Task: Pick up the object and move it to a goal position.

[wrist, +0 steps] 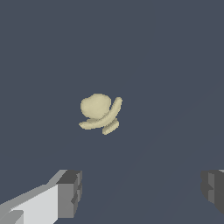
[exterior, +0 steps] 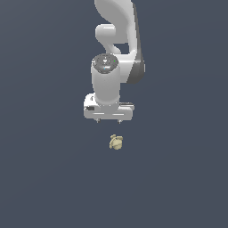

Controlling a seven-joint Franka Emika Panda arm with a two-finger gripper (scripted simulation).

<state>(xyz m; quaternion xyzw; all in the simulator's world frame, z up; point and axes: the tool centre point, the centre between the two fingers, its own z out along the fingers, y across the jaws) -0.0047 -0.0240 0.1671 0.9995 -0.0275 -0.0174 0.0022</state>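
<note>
The object (exterior: 116, 142) is a small pale yellow-beige lumpy thing lying on the dark grey surface, just below and slightly toward the exterior view's right of the white gripper (exterior: 108, 121). In the wrist view the object (wrist: 100, 113) shows as a rounded lump with a curved strip across it. The gripper (wrist: 142, 192) is open, its two dark fingertips (wrist: 70, 192) spread wide with nothing between them. The object lies apart from the fingers and untouched.
The white arm (exterior: 116, 49) rises from the gripper toward the back of the scene. Around the object there is only the flat dark grey surface (exterior: 53, 178).
</note>
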